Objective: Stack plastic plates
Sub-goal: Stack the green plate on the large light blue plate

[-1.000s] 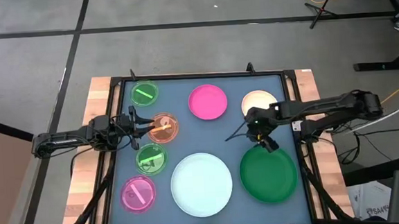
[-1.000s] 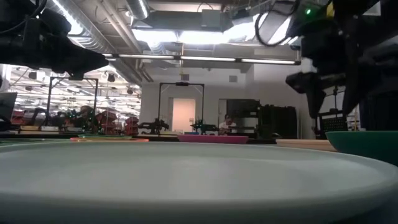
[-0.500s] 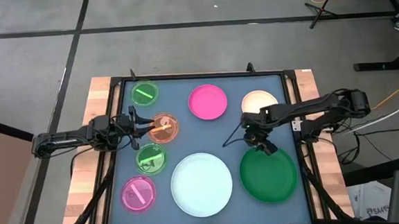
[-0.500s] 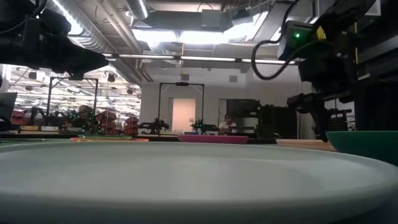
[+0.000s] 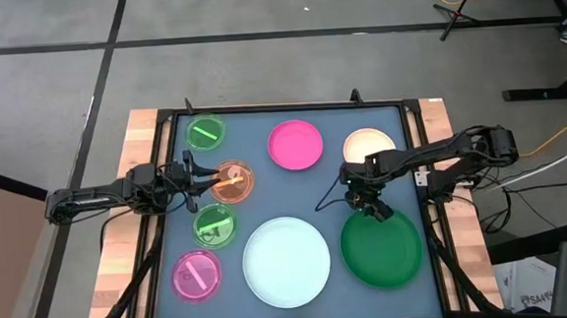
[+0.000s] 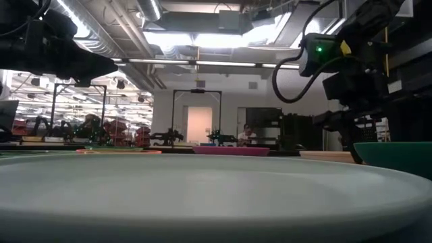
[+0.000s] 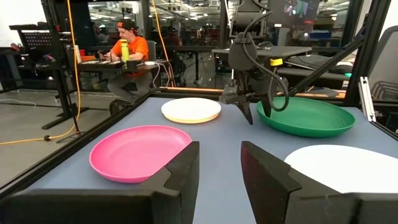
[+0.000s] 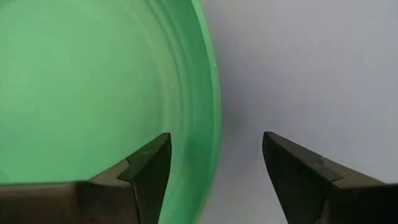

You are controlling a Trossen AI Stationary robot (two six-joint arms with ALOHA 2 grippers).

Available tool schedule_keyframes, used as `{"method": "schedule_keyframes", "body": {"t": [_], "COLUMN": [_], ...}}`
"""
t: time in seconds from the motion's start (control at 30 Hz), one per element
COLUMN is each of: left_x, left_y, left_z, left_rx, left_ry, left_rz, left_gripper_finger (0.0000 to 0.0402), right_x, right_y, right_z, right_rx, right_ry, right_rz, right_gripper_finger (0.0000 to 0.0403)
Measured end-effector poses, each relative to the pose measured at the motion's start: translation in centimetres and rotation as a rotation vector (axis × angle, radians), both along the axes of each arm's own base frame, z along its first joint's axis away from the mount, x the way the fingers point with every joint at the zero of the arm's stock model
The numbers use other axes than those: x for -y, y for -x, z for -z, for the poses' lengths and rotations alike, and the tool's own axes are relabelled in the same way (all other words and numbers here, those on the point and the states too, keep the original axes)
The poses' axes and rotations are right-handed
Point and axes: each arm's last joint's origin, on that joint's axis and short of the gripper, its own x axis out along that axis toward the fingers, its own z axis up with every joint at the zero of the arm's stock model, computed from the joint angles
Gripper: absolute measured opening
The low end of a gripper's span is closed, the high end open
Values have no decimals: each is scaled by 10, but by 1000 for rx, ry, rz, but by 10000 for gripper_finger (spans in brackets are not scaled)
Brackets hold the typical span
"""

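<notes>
Eight plates lie flat on the blue mat. The dark green plate (image 5: 386,251) is at the near right and the white plate (image 5: 287,260) beside it. The pink plate (image 5: 295,144) and cream plate (image 5: 368,144) lie far. Two translucent green plates (image 5: 204,133) (image 5: 215,224), the orange plate (image 5: 232,181) and the magenta plate (image 5: 197,275) lie on the left. My right gripper (image 5: 375,211) is open, pointing down, with its fingers on either side of the dark green plate's far-left rim (image 8: 208,93), one above the bowl and one above the mat. My left gripper (image 5: 192,179) is open and level, just left of the orange plate.
A black frame (image 5: 280,108) borders the mat, with wooden table edges (image 5: 139,138) outside it. Bare mat (image 5: 335,190) lies between the pink, cream, white and dark green plates. In the left wrist view a person in orange (image 7: 127,46) sits at a desk beyond the table.
My right gripper has come down toward the far-left rim of the dark green plate and shifted slightly toward the table's near side. The plates have stayed where they were.
</notes>
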Motion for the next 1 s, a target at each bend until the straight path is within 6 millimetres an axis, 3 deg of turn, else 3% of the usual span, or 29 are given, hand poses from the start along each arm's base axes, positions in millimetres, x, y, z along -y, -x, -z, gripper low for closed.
{"method": "schedule_keyframes", "body": {"t": [0.13, 0.53, 1.0], "left_x": [0, 0, 0], "left_y": [0, 0, 0], "left_z": [0, 0, 0], "left_rx": [0, 0, 0], "left_ry": [0, 0, 0], "left_rz": [0, 0, 0], "left_gripper_finger": [111, 111, 111], "right_x": [0, 0, 0], "right_y": [0, 0, 0], "right_z": [0, 0, 0], "right_rx": [-1, -1, -1], "right_ry": [-1, -1, -1], "right_rz": [0, 1, 2], "right_gripper_finger": [238, 160, 149]}}
